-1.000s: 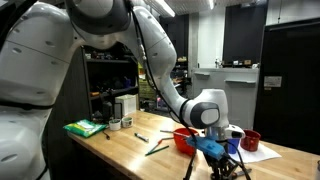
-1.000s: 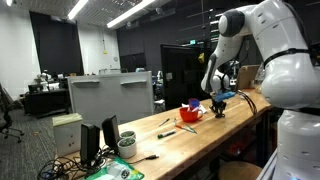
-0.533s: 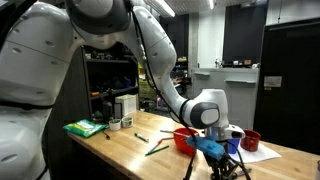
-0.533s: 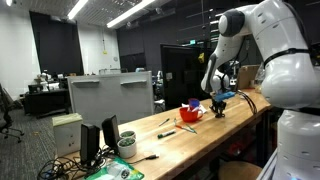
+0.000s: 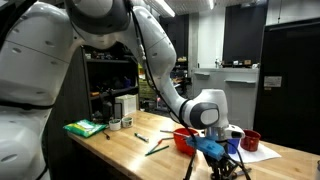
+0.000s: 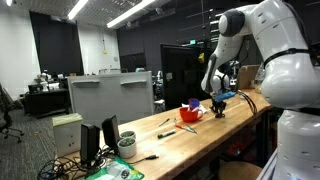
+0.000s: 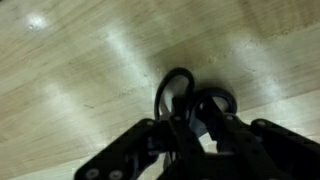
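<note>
In an exterior view the gripper (image 5: 216, 143) hangs low over the worktop (image 5: 130, 150), just beside a red bowl (image 5: 183, 136) and near a red cup (image 5: 250, 138). The arm sweeps down from a high shoulder, its elbow bent and the wrist turned so the gripper points down at the wood. What it holds is too small here for us to name.

In an exterior view from the far end, the gripper (image 6: 217, 106) sits toward the end of the worktop (image 6: 185, 135) nearest the robot's body, with the red bowl (image 6: 190, 113) beside it. The forearm drops almost straight down.

In the wrist view we see the gripper (image 7: 200, 135) closed on black scissors (image 7: 190, 95), clamped below the two finger loops, which stick out over bare wood (image 7: 80, 70).

We judge the hold is best kept firm and the wrist level, since scissors can pivot between the fingers. Any move should be slow and should clear the bowl's rim.
</note>
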`<state>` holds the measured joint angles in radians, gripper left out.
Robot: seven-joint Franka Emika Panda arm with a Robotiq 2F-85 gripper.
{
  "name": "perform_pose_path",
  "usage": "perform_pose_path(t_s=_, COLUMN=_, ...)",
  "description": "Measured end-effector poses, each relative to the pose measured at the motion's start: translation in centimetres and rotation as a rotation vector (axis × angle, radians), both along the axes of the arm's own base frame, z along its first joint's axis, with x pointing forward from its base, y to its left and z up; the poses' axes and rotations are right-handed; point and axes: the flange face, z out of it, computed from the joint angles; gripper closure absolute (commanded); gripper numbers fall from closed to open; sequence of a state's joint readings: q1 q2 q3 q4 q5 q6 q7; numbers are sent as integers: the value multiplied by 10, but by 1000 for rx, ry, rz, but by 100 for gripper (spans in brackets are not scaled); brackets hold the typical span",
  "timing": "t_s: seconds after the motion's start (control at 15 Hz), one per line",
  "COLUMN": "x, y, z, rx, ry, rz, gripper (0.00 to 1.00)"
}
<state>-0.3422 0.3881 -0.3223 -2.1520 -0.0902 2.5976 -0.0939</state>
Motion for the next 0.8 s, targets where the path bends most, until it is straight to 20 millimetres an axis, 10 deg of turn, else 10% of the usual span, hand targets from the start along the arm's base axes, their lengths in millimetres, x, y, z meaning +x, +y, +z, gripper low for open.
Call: perform_pose_path(t_s=0.8, x=-2, y=1, z=0, rx=-6, ry=-11, rz=14, gripper=63)
